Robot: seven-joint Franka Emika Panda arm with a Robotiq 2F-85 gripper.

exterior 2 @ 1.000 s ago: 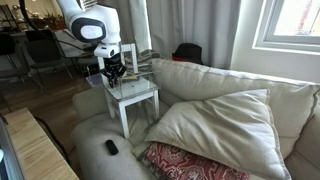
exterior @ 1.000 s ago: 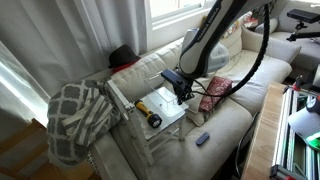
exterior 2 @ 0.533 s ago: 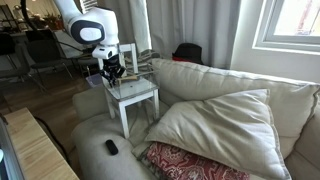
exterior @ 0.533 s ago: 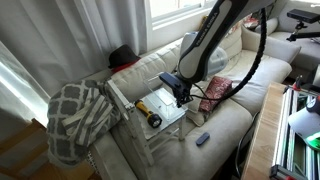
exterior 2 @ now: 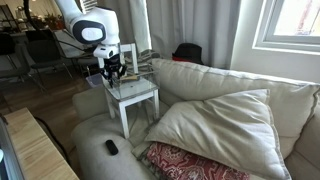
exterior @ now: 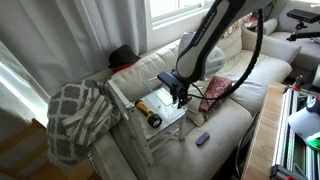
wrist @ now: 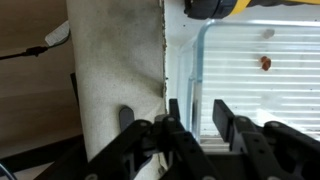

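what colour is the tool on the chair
Yellow and black tool, best in an exterior view.

A small white chair (exterior: 168,117) stands on the seat of a beige sofa (exterior: 232,125). A yellow-and-black tool (exterior: 148,112) lies flat on the chair's seat, toward one end. In the wrist view a tiny reddish speck (wrist: 265,62) marks the clear dish on the chair. A dark remote (exterior: 203,138) rests on the cushion near the chair.

**Cloth, Paint and Plastic**

The sofa (wrist: 115,60) is beige woven cloth, rough and matt. The chair (wrist: 270,100) shows smooth white-painted slats with a slight gloss. The gripper (wrist: 197,120) is matt black and looks like plastic. The checked blanket (exterior: 75,115) is soft cloth. The tool (exterior: 148,113) is yellow plastic.
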